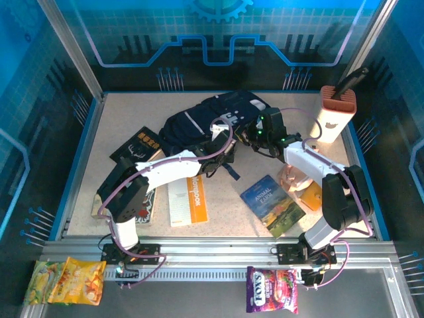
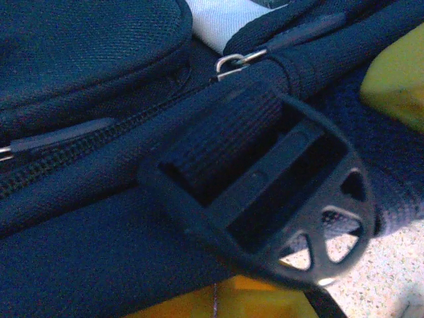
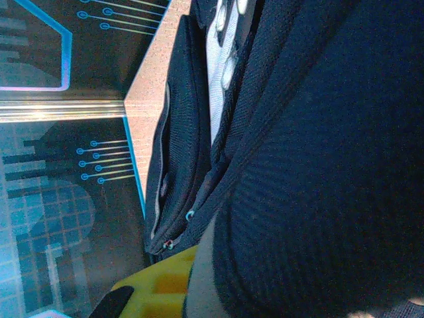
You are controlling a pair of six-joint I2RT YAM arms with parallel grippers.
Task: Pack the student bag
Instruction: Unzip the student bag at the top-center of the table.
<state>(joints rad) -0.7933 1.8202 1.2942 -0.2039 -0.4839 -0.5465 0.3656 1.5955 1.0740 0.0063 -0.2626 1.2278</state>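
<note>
From above, the bag [image 1: 199, 122] lies mid-back on the speckled counter [image 1: 225, 228], with the left claw [image 1: 223, 144] and right claw [image 1: 250, 134] both dug into its near side and a book [image 1: 273, 205] and pen pot [image 1: 333, 119] off to the right. Up close, the left wrist catches a black buckle [image 2: 265, 199] and a zip pull [image 2: 232, 63], the right wrist a wall of navy cloth! Both claws are pressed together, but I can't tell whether they're pinching fabric, and blue circuit-patterned walls [image 1: 132, 40] ring the counter.
</note>
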